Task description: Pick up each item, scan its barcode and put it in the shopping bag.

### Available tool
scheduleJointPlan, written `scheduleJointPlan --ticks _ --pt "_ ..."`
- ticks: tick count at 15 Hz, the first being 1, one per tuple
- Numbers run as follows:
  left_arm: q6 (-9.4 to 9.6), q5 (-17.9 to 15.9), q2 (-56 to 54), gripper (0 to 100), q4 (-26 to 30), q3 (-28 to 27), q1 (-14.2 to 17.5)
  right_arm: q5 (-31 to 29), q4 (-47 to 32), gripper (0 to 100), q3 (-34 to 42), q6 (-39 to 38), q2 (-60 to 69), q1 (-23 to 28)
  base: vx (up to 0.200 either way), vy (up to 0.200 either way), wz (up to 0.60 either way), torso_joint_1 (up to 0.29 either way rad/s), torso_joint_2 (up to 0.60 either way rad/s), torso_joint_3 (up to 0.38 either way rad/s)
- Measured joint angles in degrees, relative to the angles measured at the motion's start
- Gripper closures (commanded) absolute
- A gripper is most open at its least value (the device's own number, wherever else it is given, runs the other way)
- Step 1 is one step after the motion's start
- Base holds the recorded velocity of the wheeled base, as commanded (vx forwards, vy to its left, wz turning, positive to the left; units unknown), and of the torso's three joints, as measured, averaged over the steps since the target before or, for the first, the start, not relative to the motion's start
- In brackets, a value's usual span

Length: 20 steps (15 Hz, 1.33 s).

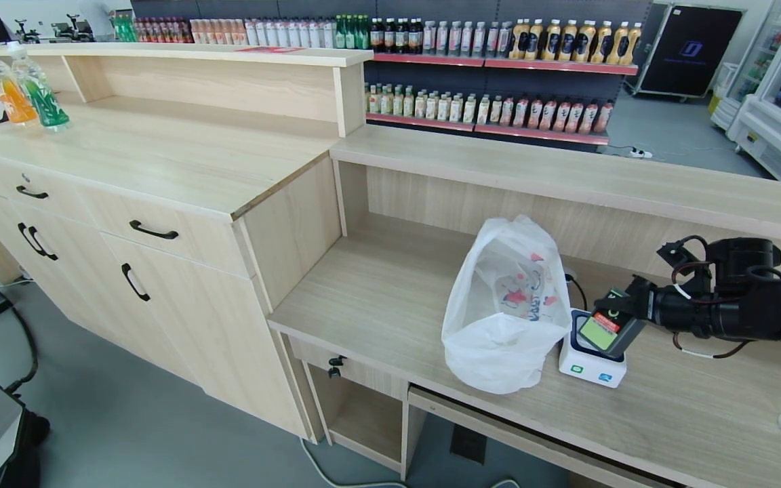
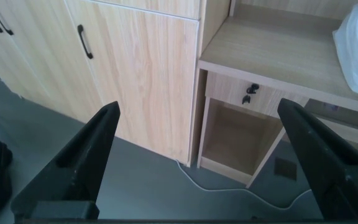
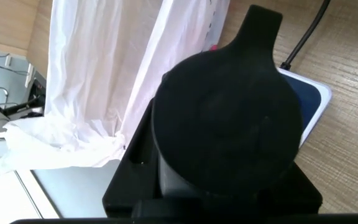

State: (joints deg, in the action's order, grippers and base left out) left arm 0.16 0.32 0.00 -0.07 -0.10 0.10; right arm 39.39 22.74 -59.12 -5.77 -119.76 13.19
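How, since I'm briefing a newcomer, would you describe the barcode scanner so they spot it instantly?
On the lower wooden counter, look right of the white shopping bag. The scanner is the small, rigid white box, with the right pincer holding a green-labelled item over it.

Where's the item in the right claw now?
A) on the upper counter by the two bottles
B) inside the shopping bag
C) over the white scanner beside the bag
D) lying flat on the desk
C: the right claw holds the item just over the white scanner, next to the shopping bag.
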Motion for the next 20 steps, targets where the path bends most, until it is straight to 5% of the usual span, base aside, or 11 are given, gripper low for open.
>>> scheduleJointPlan --ticks 12,16,18,20 --pt "0.02 0.00 0.00 0 0.00 0.02 0.00 2.54 0.26 100 -0.60 0.41 -0.89 -0.27 0.000 0.000 0.00 0.000 0.00 0.000" --pt "0.02 0.00 0.00 0 0.00 0.02 -0.05 0.24 6.38 100 0.02 0.98 0.99 -0.11 0.000 0.000 0.00 0.000 0.00 0.000" --pt "0.02 0.01 0.00 0 0.02 0.02 -0.05 -3.47 8.81 100 1.91 4.18 4.83 0.56 0.000 0.000 0.00 0.000 0.00 0.000" --pt "0.02 0.00 0.00 0 0.00 0.02 -0.05 -7.95 11.56 100 9.29 15.48 10.91 2.46 0.000 0.000 0.00 0.000 0.00 0.000"
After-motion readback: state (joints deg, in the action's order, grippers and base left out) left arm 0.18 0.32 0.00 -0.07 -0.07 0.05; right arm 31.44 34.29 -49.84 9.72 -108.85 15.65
